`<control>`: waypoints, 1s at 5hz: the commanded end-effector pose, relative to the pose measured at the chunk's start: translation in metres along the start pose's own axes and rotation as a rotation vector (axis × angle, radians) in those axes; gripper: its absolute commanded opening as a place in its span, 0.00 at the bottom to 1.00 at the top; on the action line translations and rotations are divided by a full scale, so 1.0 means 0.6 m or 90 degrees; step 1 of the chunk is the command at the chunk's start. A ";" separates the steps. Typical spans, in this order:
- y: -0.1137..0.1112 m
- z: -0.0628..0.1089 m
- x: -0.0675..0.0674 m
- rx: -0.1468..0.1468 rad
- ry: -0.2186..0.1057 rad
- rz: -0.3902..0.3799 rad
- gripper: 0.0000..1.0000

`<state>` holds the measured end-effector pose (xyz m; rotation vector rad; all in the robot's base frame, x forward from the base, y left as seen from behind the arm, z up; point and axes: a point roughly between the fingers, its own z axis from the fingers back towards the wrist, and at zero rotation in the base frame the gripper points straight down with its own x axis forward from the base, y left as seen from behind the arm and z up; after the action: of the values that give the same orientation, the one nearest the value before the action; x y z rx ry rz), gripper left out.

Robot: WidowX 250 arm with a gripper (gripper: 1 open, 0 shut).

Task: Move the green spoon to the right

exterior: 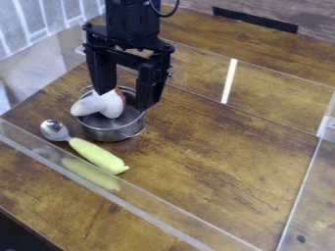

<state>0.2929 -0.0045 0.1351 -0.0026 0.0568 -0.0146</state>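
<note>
Crowding green spoon (86, 146): steel bowl (116, 128), just behind.

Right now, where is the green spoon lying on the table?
The green spoon lies at the lower left of the camera view on the wooden table, just in front of the steel bowl, its silver scoop pointing left.

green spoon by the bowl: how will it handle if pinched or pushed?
The green spoon looks rigid: thick yellow-green handle, metal scoop, so probably no flex. It lies flat on the wooden table, so a push likely slides or pivots it rather than rolling it. The shiny scoop looks slippery; the chunky handle is probably the safer place to pinch.
</note>
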 end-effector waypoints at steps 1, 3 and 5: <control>0.014 -0.021 -0.005 0.000 0.020 0.012 1.00; 0.038 -0.043 -0.015 -0.001 0.020 0.104 1.00; 0.042 -0.064 -0.029 -0.007 0.017 0.263 1.00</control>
<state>0.2710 0.0167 0.0832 0.0071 0.1391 0.3826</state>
